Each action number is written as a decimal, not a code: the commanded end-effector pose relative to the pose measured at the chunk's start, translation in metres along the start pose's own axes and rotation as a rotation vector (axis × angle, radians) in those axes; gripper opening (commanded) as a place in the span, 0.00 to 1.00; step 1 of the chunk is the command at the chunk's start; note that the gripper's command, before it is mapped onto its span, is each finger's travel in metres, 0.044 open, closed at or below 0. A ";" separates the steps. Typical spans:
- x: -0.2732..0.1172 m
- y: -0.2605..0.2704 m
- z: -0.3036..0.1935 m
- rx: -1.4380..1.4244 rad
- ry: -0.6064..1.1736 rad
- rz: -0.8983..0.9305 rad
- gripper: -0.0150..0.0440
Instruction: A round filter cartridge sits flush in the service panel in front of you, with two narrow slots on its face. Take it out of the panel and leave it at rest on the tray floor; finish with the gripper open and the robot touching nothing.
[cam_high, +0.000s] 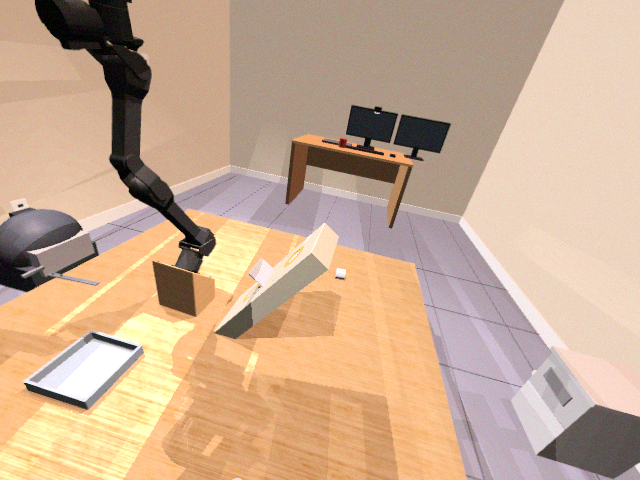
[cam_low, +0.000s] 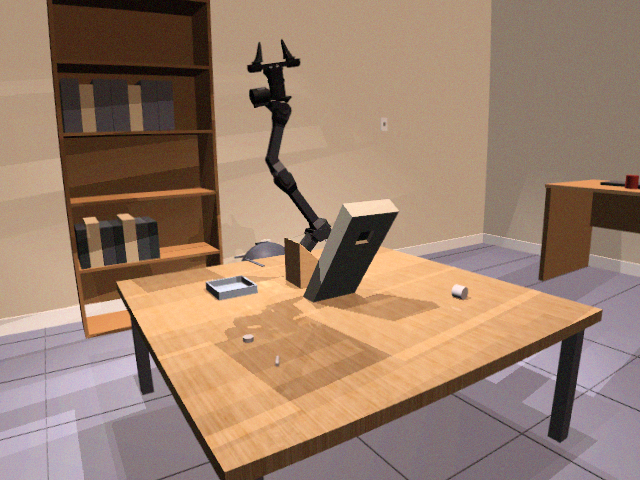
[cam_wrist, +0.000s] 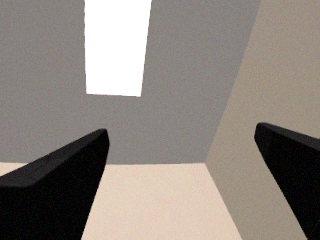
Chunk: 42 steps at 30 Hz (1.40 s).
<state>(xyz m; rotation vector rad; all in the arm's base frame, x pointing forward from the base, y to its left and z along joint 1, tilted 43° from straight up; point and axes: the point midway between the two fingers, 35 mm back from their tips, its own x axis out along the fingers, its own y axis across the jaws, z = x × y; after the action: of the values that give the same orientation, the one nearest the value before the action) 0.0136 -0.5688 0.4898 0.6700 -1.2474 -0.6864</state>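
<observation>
The service panel leans at a slant on the table. Its face shows only at a steep angle in the top view, with two yellow ring marks and a pale block standing out between them. The round cartridge and its slots cannot be made out. The grey tray lies on the table, apart from the panel, and no object shows in it. My gripper is open, pointing up high above the table, far from panel and tray. Nothing is between its fingers. It is out of frame in the top view.
A brown upright box stands by the arm's base, between panel and tray. A white cylinder lies behind the panel. A small white disc and a small white pin lie on the table.
</observation>
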 end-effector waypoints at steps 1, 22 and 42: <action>0.000 0.003 0.000 0.001 0.001 0.005 0.89; -0.091 0.263 0.130 0.125 -0.218 0.554 0.42; -0.283 0.485 0.088 0.178 0.028 1.216 0.42</action>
<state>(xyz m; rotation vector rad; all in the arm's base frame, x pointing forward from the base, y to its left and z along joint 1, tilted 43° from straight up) -0.1016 -0.1074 0.7148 0.0300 -1.5329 0.3089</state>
